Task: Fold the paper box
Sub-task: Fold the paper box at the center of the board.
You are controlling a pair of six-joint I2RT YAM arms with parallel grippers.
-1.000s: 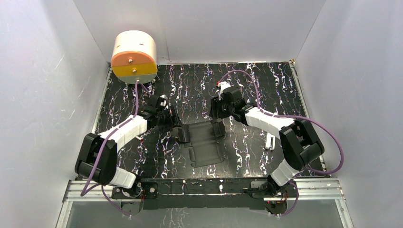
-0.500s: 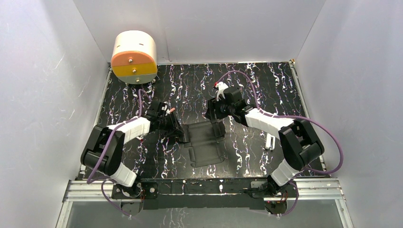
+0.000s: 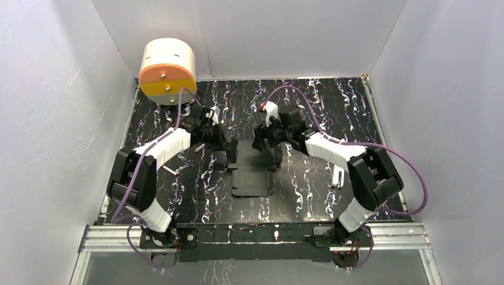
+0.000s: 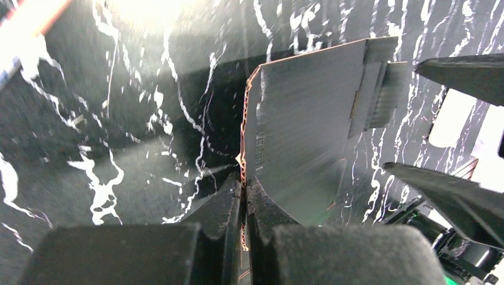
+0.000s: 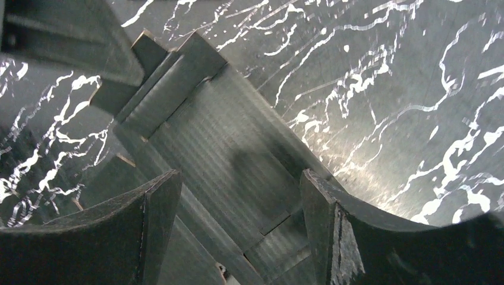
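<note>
Left claw (image 4: 243,185) farther forward, tight on paper box (image 4: 303,130) edge.

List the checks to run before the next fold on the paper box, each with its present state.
1. Grip: left gripper shut on a flap edge of the paper box: ok.
2. Lift: the gripped flap raised off the marbled table: ok, it stands on edge in the left wrist view.
3. Free side: right gripper open, jaws apart on either side of a panel: ok.
4. Contact: that gripper's fingers touching the card: cannot tell.
5. Base: rest of the box lying flat on the table in the top view: ok.
</note>
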